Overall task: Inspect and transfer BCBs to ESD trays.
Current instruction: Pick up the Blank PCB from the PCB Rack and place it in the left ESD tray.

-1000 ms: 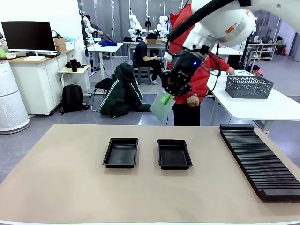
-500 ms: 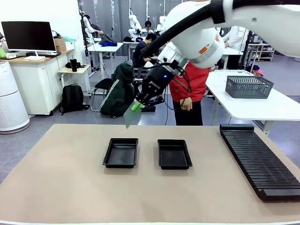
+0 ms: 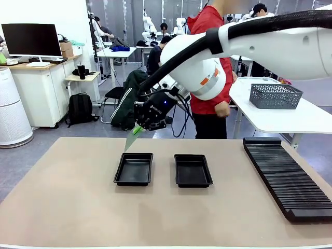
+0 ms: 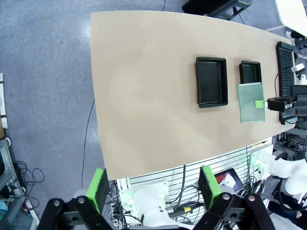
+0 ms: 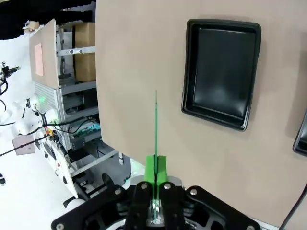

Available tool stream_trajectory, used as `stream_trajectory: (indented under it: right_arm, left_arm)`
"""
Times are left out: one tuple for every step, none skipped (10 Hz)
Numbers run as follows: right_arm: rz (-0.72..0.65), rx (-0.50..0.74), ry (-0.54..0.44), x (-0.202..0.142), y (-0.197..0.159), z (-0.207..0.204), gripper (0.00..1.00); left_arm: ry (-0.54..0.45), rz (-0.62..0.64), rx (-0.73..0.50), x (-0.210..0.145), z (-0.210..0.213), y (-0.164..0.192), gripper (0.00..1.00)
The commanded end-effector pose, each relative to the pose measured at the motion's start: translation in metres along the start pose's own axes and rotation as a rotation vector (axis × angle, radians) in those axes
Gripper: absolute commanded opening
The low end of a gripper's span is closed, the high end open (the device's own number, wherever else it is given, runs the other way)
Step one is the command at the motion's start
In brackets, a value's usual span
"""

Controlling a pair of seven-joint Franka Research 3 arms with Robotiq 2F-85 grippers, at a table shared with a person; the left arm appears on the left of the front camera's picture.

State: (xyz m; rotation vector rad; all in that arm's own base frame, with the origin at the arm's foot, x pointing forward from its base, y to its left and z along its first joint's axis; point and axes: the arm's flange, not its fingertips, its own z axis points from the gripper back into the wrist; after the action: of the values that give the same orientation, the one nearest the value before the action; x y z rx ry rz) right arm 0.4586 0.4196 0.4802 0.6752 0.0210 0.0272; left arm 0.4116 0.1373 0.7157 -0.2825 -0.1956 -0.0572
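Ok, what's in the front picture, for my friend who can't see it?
The right gripper holds a green board in the air near the left black tray. A second black tray sits beside it on the table.

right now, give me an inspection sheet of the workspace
surface: tan table, no debris seen
job's things: left ESD tray and right ESD tray hold nothing; BCB in the air near the left tray
clutter: black slotted rack on the table's right
grippers: right gripper shut on the BCB; left gripper open, high up
cables: black cable at right wrist
surroundings: person in red top; grey mesh basket on side table
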Motion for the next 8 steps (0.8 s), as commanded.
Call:
stream_trajectory:
  right_arm:
    - [-0.011,-0.036,-0.058,-0.009,-0.004,-0.019,0.02]
    - [-0.020,-0.064,-0.084,-0.008,-0.009,-0.029,0.02]
    - [-0.036,-0.042,-0.074,-0.007,-0.016,-0.039,0.02]
    - [-0.052,-0.034,-0.072,-0.005,-0.020,-0.049,0.02]
    - [-0.073,-0.043,-0.078,-0.002,-0.024,-0.057,0.02]
    - [-0.077,-0.033,-0.089,0.001,-0.027,-0.063,0.02]
    - [-0.089,-0.035,-0.097,0.005,-0.031,-0.070,0.02]
    - [-0.107,-0.036,-0.097,0.008,-0.036,-0.075,0.02]
  left_arm:
    - [0.002,0.002,0.002,-0.001,0.000,0.001,1.00]
    - [0.002,0.002,0.002,-0.001,0.000,0.001,1.00]
    - [0.002,0.002,0.002,-0.001,0.000,0.001,1.00]
    - [0.002,0.002,0.002,-0.001,0.000,0.001,1.00]
    - [0.002,0.002,0.002,-0.001,0.000,0.001,1.00]
    - [0.002,0.002,0.002,-0.001,0.000,0.001,1.00]
    - [0.002,0.002,0.002,-0.001,0.000,0.001,1.00]
    - [0.002,0.002,0.002,-0.001,0.000,0.001,1.00]
